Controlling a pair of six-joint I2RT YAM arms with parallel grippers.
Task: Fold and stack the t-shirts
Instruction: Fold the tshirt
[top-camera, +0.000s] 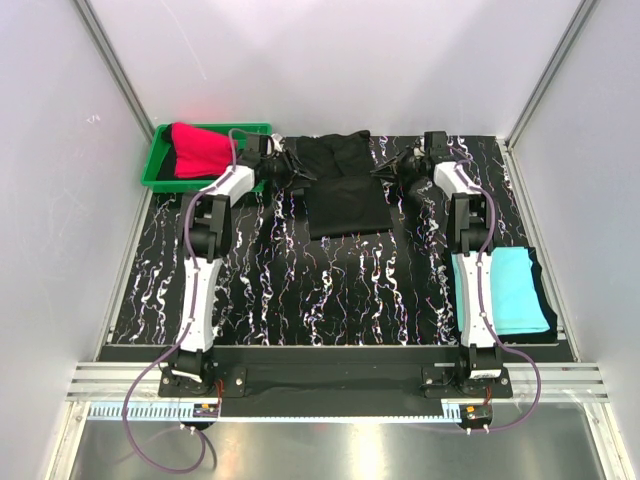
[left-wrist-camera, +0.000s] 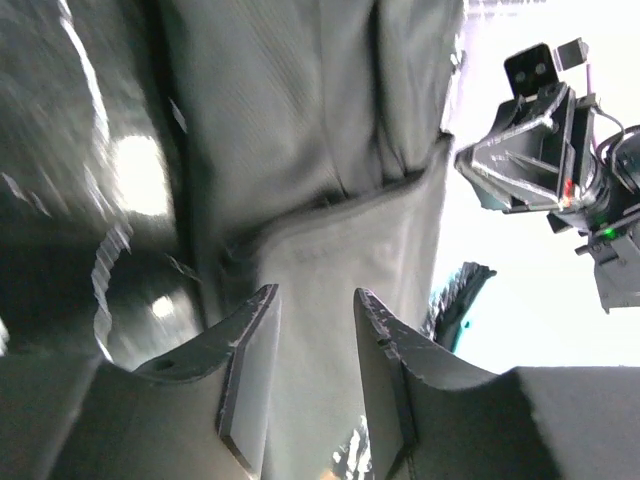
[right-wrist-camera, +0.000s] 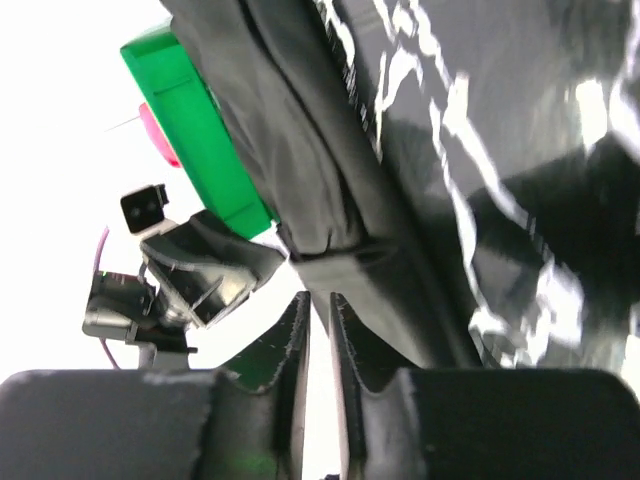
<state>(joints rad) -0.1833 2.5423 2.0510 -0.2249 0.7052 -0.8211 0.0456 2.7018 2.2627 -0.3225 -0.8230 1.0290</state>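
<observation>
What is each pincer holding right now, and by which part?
Nothing is visibly held. The right pincer is slightly open and empty at the black t-shirt's edge. The left pincer has its jaws apart over the shirt's cloth, with no pinch visible.

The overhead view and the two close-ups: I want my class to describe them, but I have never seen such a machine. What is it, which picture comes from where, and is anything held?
These are two robot arms, the left arm and the right arm, bolted at the near edge of the table. The wide picture comes from a camera above and behind them. Each close-up comes from a wrist camera looking past its own claw: the left claw and the right claw. A black t-shirt lies between them. A red t-shirt sits in a green tray, and a folded turquoise t-shirt lies beside the right arm. Neither claw seems to grip cloth: the left stands open, the right barely apart.
</observation>
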